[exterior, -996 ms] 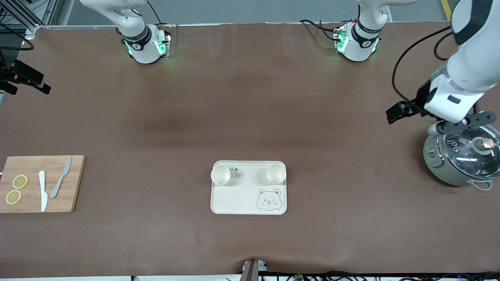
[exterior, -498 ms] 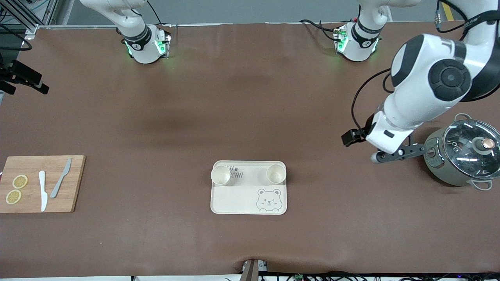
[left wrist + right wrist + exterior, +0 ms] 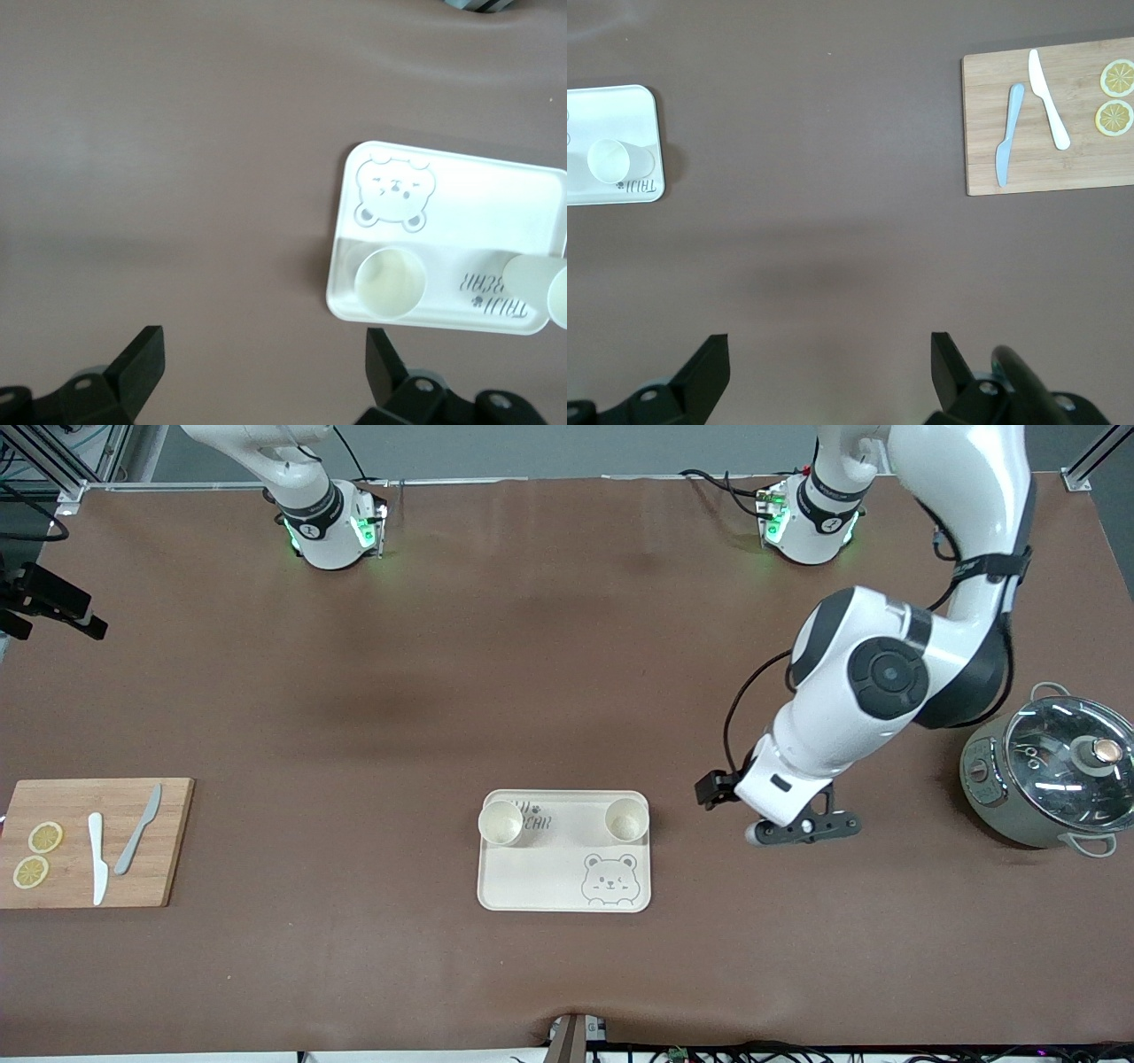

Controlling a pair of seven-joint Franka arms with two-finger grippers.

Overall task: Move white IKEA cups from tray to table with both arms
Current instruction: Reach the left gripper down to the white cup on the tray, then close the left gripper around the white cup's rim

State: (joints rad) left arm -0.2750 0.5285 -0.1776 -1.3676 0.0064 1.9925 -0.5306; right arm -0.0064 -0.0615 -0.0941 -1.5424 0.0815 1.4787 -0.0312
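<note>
Two white IKEA cups stand upright on the bear-printed tray [image 3: 532, 877]: one [image 3: 500, 823] at its corner toward the right arm's end, the other [image 3: 626, 820] at its corner toward the left arm's end. My left gripper [image 3: 780, 825] is over bare table between the tray and the pot. It is open and empty in the left wrist view [image 3: 266, 363], which shows the nearer cup [image 3: 390, 282], the second cup [image 3: 530, 282] and the tray [image 3: 478, 199]. My right gripper [image 3: 828, 363] is open and empty, high over the table. Its view shows one cup [image 3: 609, 159].
A grey-green glass-lidded pot [image 3: 1054, 771] stands at the left arm's end. A wooden cutting board [image 3: 97, 841] with two knives and lemon slices lies at the right arm's end, also in the right wrist view [image 3: 1050, 115].
My left arm has swung from above the pot toward the tray and its hand has come down closer to the table. The cups have not moved. The right arm waits.
</note>
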